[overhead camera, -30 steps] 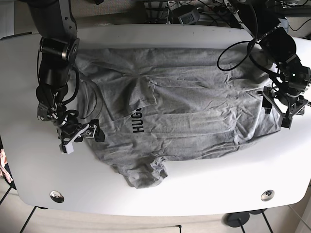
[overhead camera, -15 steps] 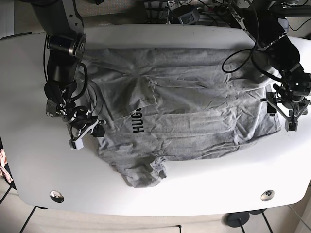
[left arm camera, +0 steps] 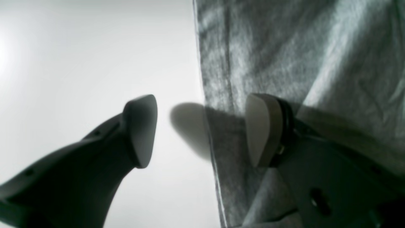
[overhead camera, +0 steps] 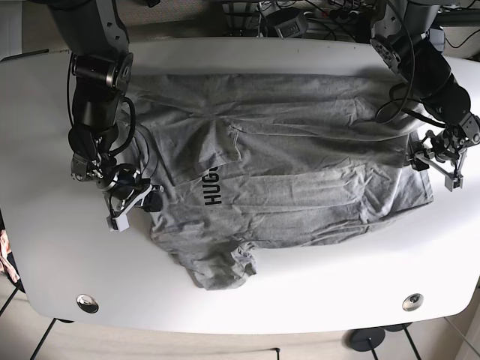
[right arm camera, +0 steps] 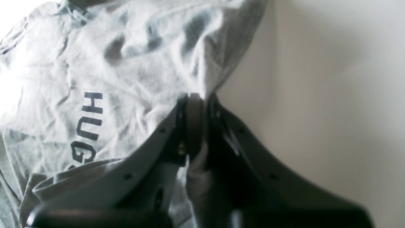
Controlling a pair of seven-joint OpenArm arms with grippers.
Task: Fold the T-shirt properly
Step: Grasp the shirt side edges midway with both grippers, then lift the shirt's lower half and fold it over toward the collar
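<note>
The shirt [overhead camera: 285,165] is spread on the table [overhead camera: 315,292]. Its edge is pinched in the right gripper [right arm camera: 197,104]; the left gripper [left arm camera: 202,129], jaws apart, should be closed squarely over the hem.

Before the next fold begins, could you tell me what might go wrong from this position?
1. The left gripper is open astride the T-shirt hem, one finger over bare table; closing now could catch only a thin edge or miss.
2. The right gripper pinches a small tuck of cloth near the HUG lettering; it may slip when pulled.
3. The bunched lower sleeve may get folded in crumpled.
</note>
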